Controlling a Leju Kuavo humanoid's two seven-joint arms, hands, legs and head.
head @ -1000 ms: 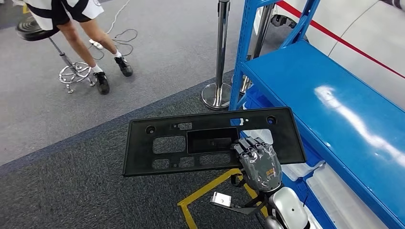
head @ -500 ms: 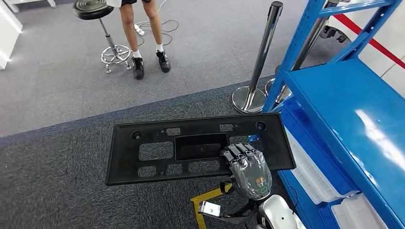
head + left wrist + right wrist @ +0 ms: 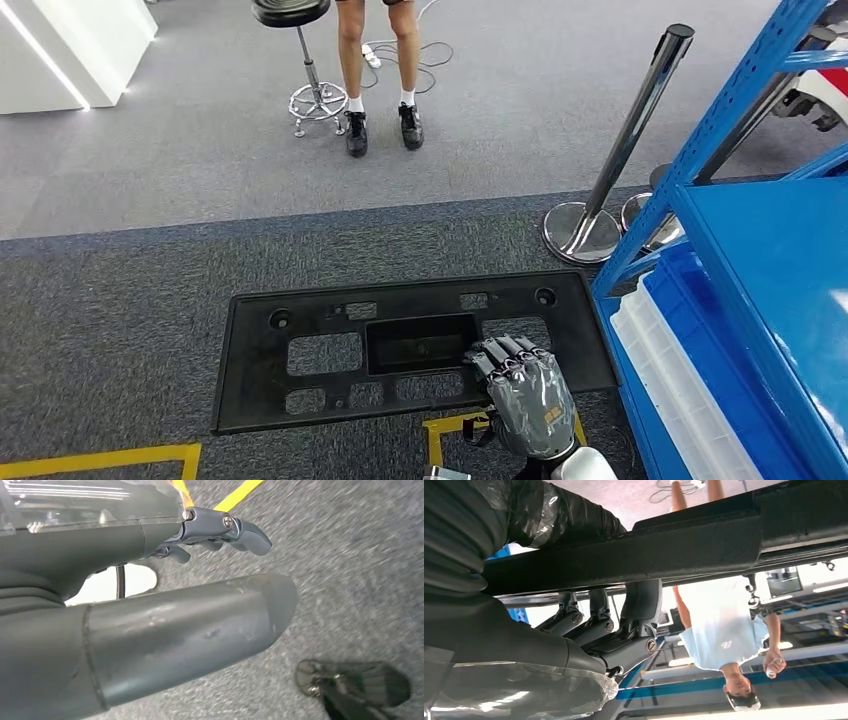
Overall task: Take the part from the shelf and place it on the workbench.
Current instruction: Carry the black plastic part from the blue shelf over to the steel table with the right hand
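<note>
Item: the part (image 3: 410,347), a long flat black plastic panel pierced with rectangular cut-outs and a round hole near each upper corner. It is carried level in front of the body, off the shelf and above the floor, and is not yet on any workbench. The flat carriage is judged to serve balance: so wide a panel, gripped at one point, would otherwise tip.

Right hand (image 3: 527,393): it is clamped on the near long edge of the part, right of centre, with the fingers hooked over the top face. In the right wrist view the fingers (image 3: 596,625) are seen pressed against the panel's edge, the thumb side beneath. An off-centre hold is judged to leave the long left end unsupported.

Left hand (image 3: 165,615): it is hung beside the body, above the carpet. Nothing is seen in it; its darker fingers (image 3: 247,532) are extended, so it is open and empty.

Surroundings: a dark grey carpet (image 3: 120,340) marked with yellow tape lines (image 3: 95,462) is joined to a paler grey carpet beyond. A blue metal shelf (image 3: 780,260) is set to the right, with pale plastic bins (image 3: 675,385) on its lower level. Chrome barrier posts (image 3: 625,150) are stood just beside the shelf's corner. Further off, a person (image 3: 378,60) is stood next to a black stool (image 3: 300,55), with cables on the floor behind.
</note>
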